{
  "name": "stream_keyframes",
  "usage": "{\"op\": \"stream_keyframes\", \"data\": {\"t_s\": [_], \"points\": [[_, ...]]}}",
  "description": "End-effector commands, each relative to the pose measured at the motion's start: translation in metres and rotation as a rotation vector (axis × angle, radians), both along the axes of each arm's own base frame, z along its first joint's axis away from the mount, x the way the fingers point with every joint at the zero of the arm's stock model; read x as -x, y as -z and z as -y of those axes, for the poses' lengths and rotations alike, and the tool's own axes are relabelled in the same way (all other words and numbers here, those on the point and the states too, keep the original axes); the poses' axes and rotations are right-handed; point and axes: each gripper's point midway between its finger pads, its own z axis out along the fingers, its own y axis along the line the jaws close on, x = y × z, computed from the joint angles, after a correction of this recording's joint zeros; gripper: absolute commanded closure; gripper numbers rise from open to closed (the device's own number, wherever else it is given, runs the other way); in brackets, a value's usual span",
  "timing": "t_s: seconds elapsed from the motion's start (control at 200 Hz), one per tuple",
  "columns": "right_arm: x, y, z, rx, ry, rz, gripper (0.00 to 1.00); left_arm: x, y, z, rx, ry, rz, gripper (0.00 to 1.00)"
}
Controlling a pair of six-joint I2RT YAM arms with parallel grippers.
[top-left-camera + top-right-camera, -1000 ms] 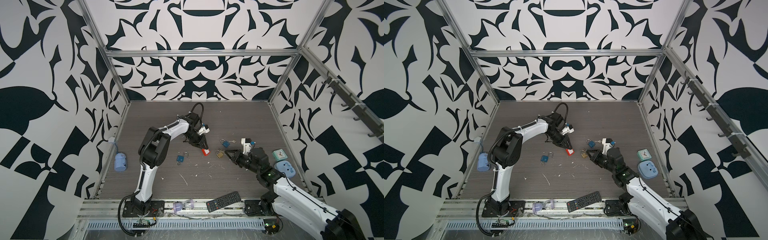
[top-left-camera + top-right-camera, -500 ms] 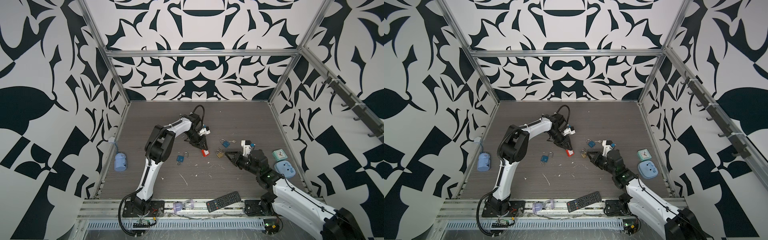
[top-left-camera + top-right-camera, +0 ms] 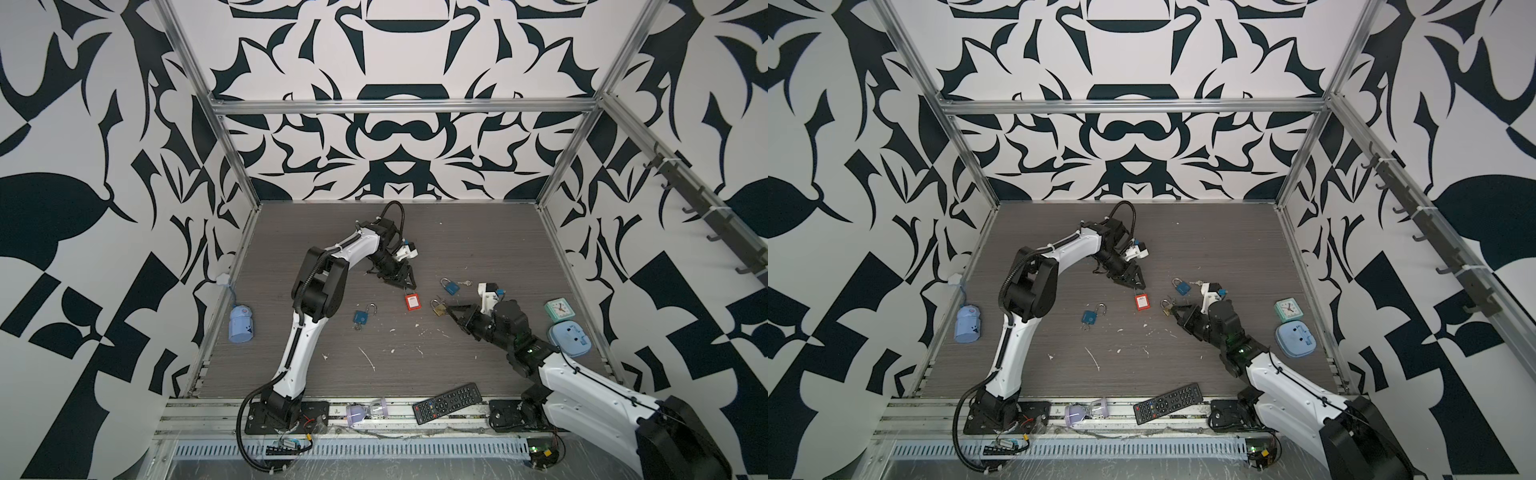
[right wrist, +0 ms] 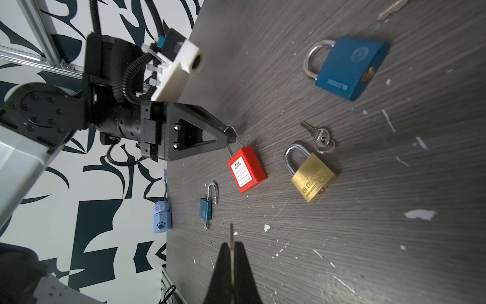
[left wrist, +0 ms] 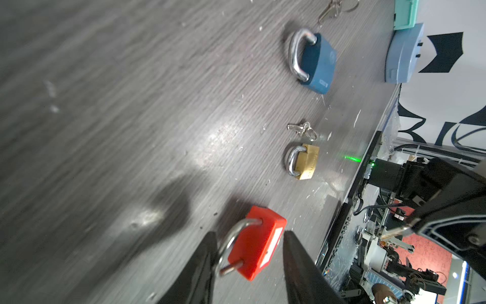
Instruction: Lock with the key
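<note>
A red padlock (image 3: 412,302) (image 3: 1142,302) lies on the grey table, its steel shackle pointing at my left gripper (image 3: 405,284) (image 3: 1136,284). In the left wrist view the left gripper (image 5: 249,234) stands open around the padlock (image 5: 256,247), with the shackle against one finger and a gap at the other. In the right wrist view the left fingertip meets the shackle of the red padlock (image 4: 247,171). My right gripper (image 3: 448,309) (image 4: 232,244) is shut on a key (image 4: 231,234), whose thin blade sticks out past the tips. It hovers to the right of the red padlock.
A brass padlock (image 4: 314,179) with a loose key ring (image 4: 319,135) lies beside the red one, just ahead of my right gripper. A blue padlock (image 4: 349,68) lies farther back and a small blue padlock (image 4: 206,208) to the left. Clock (image 3: 560,309), blue case (image 3: 569,339) and remote (image 3: 448,403) sit along the right and front.
My left jaws have spread apart and loosened from the red padlock's shackle. The right gripper has sunk a little with the key. The red padlock stays about where it was.
</note>
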Motion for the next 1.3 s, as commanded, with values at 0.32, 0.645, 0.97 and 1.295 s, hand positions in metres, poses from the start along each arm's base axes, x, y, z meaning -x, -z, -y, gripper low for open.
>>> {"op": "stream_keyframes", "data": {"t_s": [0.32,0.645,0.97,1.295], "points": [[-0.052,-0.015,-0.005,0.046,0.118,0.092,1.00,-0.024,-0.056,-0.023,0.029,-0.129,0.101,0.54],[-0.089,-0.014,-0.029,0.106,0.151,0.093,1.00,-0.012,-0.111,-0.058,0.080,-0.465,0.317,0.01],[-0.103,0.007,-0.048,0.210,0.158,0.066,1.00,0.041,-0.144,-0.090,0.223,-0.639,0.430,0.01],[-0.100,0.022,-0.051,0.336,0.185,0.071,1.00,0.077,-0.148,-0.088,0.274,-0.519,0.398,0.01]]}}
